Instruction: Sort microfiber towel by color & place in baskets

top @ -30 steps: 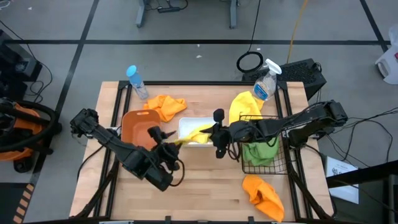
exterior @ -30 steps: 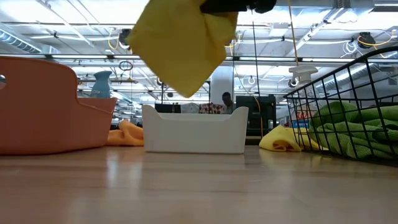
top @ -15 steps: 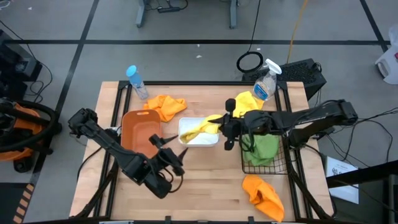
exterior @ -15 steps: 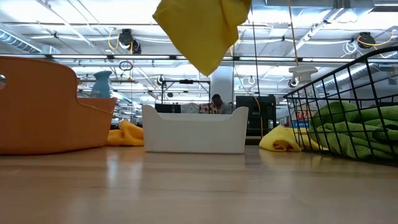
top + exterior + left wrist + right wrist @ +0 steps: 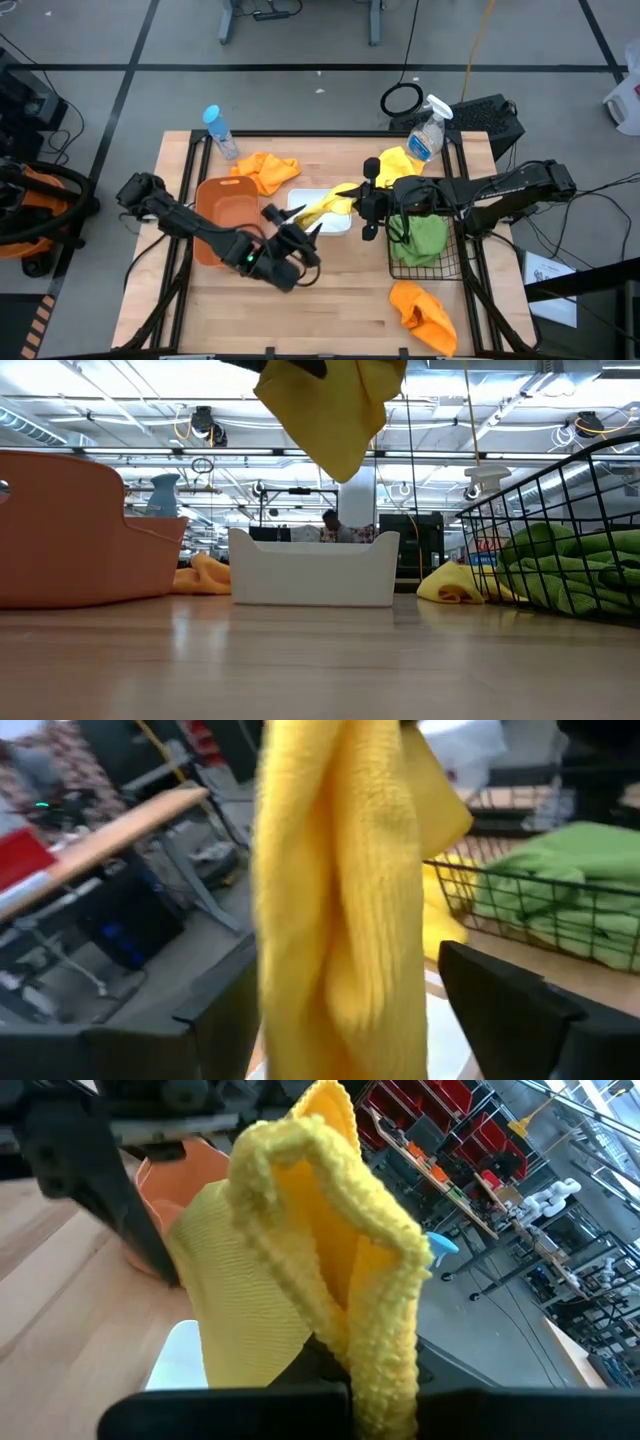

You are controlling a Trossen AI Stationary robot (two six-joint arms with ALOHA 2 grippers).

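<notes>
A yellow towel (image 5: 322,208) hangs from my shut right gripper (image 5: 355,203) above the white tub (image 5: 338,224); in the low view the yellow towel (image 5: 335,410) dangles over the white tub (image 5: 312,568). My left gripper (image 5: 350,982) is open, one finger on each side of the towel's hanging part (image 5: 335,920). A second yellow towel (image 5: 395,165) lies by the black wire basket (image 5: 420,265), which holds green towels (image 5: 425,238). The orange tub (image 5: 220,208) stands left of the white one. Orange towels lie at the far side (image 5: 268,170) and the near right (image 5: 422,312). My right gripper pinches a bunched fold of the yellow towel at its upper end (image 5: 385,1350), coming level from the table's right. The towel is lifted clear and droops slack toward the left, over the white tub. My left gripper: I cannot tell whether its open fingers (image 5: 500,1010) touch the towel.
A clear spray bottle (image 5: 427,135) stands at the far right corner and a blue-capped bottle (image 5: 220,130) at the far left. Bare wood (image 5: 330,310) lies along the near edge between the arms. A person shows in the room behind the white tub (image 5: 330,525).
My right gripper carried the yellow towel toward the right and up, then held still. My left gripper swung from the near-left part of the table toward the right and far side, up to the hanging towel, and now has its open fingers around it.
</notes>
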